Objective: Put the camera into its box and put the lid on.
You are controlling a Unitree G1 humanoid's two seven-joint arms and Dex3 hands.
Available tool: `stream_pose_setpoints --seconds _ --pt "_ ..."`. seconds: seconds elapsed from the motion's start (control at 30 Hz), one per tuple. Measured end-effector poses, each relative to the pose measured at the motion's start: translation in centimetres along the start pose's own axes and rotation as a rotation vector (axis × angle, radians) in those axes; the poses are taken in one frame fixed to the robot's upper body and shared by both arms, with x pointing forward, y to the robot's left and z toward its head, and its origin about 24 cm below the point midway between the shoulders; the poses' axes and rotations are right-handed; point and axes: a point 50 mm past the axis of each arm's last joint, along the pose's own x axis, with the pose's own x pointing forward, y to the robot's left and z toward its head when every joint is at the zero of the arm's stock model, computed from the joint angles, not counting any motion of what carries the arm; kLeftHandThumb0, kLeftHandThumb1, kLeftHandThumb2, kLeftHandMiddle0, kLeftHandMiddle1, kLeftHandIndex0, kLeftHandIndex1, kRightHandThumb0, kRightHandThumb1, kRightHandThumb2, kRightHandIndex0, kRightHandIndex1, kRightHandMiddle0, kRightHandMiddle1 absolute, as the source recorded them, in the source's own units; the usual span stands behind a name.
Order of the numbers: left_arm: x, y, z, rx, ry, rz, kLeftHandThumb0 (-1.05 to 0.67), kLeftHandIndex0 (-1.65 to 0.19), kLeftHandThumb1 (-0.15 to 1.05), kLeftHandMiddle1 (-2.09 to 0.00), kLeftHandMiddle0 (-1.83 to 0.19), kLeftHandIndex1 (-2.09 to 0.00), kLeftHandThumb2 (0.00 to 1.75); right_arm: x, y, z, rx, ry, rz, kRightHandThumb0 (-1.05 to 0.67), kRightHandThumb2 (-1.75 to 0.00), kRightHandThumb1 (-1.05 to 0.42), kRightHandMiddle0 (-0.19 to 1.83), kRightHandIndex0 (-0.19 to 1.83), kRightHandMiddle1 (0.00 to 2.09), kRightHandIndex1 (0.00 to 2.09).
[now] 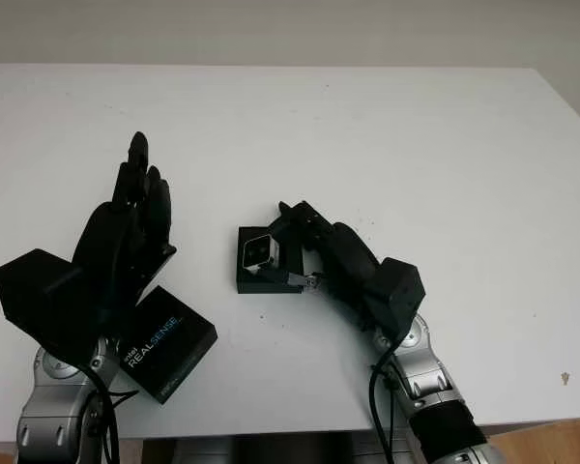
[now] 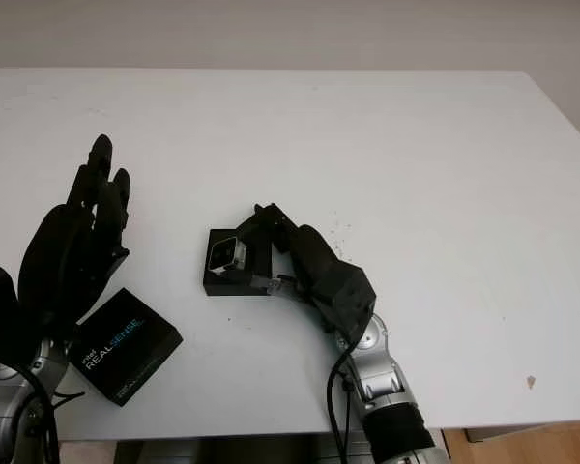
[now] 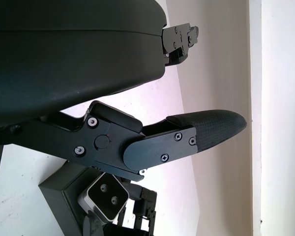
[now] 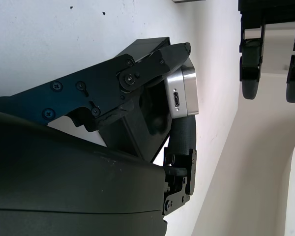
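My right hand [image 1: 278, 249] is shut on the small silver camera [image 1: 259, 251], holding it tilted at the opening of the black box [image 1: 249, 282] in the middle of the table. In the right wrist view the fingers pinch the camera [image 4: 183, 93] from both sides, its port side showing, against the box [image 4: 137, 49]. Whether it sits fully inside I cannot tell. The black lid [image 1: 170, 345], printed REALSENSE, lies flat near the front left. My left hand [image 1: 133, 217] is open, raised above the table just behind the lid and left of the box.
The white table [image 1: 416, 145] stretches wide behind and to the right of the box. Its front edge [image 1: 271, 423] runs just below the lid. A small dark speck [image 1: 565, 378] lies at the front right.
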Motion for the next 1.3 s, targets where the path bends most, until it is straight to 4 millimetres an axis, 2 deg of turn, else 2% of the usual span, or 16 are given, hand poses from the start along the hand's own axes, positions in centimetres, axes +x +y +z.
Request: stream_pose_setpoints --seconds 0.83,1.3 --pt "-0.1 0.0 -0.2 0.002 0.016 -0.003 -0.81 0.19 1.05 -0.03 0.19 0.0 0.7 0.5 -0.7 -0.2 0.03 -0.001 -0.079 -0.45 -0.05 -1.01 0.24 0.19 1.72 0.06" --pt "-0.1 0.0 -0.3 0.002 0.027 -0.002 -0.81 0.19 1.05 -0.04 0.19 -0.01 0.69 0.4 -2.1 0.3 -0.012 -0.017 -0.094 -0.42 -0.05 -0.98 0.28 0.22 1.64 0.06"
